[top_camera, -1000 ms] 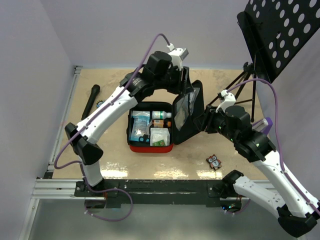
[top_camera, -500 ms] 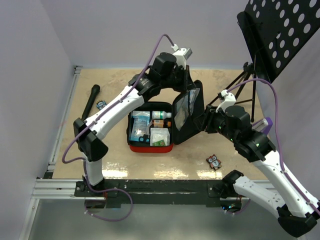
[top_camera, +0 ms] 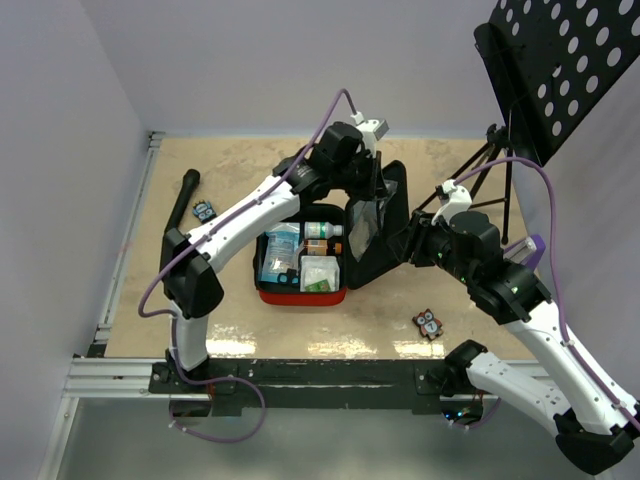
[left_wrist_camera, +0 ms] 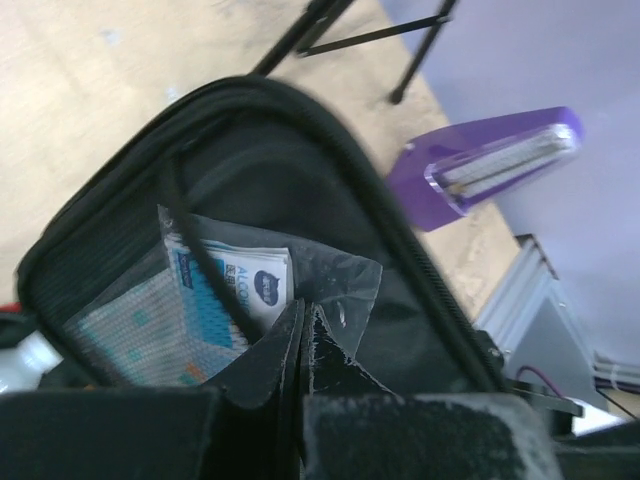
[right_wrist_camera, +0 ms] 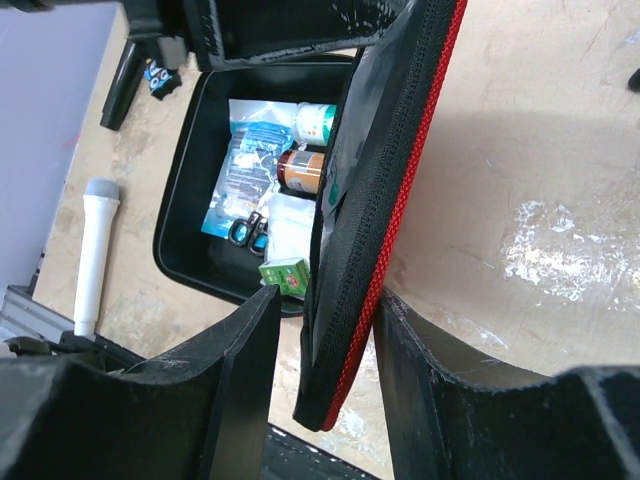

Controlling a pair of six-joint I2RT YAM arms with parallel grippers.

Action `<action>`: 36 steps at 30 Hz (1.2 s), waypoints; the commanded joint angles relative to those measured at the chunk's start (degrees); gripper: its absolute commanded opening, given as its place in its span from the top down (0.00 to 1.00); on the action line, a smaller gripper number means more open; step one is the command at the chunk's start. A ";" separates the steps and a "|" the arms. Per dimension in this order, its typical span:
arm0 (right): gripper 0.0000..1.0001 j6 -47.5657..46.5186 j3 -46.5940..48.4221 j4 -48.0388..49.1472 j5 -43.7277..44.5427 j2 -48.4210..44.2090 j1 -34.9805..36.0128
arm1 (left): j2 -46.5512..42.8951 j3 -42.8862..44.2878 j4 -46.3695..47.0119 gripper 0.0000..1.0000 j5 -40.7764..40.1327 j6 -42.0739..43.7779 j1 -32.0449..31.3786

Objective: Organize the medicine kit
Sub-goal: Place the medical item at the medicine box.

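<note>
The red rounded-square soft zip medicine kit [top_camera: 300, 296] lies open at the centre of the beige tabletop [top_camera: 230, 170]. Its black-lined tray faces up and its lid stands upright on the tray's right side. The tray holds a blue-and-white pouch [top_camera: 280, 250], a white-capped bottle [top_camera: 322, 230], a brown bottle [top_camera: 318, 246] and a small green box [top_camera: 318, 285].

The left gripper [left_wrist_camera: 302, 315] sits at the lid's inner face with its 2 fingers pressed together. The tips are against a clear plastic sachet [left_wrist_camera: 345, 285] in the mesh pocket, beside a blue-printed alcohol pad packet [left_wrist_camera: 235, 285]. Whether any film is pinched cannot be told. 1 second ago this gripper was higher and further left, behind the lid's top edge, and partly spread. Since then the left arm has swung right, uncovering more of a small black-and-blue object [top_camera: 204, 211] near the black cylinder [top_camera: 186, 200] at the left.

The right gripper [right_wrist_camera: 328, 293] has not shifted. Its fingers straddle the lid's red zipper edge without clasping it. The kit itself is where it was. A small patterned tile [top_camera: 428, 322] lies at the lower right of the tabletop.
</note>
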 commanded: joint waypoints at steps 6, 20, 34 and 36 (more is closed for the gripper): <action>0.54 0.71 -0.17 1.84 -0.60 -0.69 0.37 | -4.69 -3.57 -3.14 1.00 -12.22 1.50 0.21; 0.55 0.71 -0.43 2.02 -0.42 -0.61 0.37 | -9.27 -9.20 12.51 0.94 0.52 -2.46 0.21; 0.55 0.62 -0.25 2.28 -0.95 -0.17 0.37 | 0.58 -1.11 -3.38 1.00 -11.93 -0.44 0.12; 0.54 0.70 -0.17 2.28 -1.04 -0.08 0.37 | -0.12 -1.73 -4.88 1.00 -13.62 0.17 0.21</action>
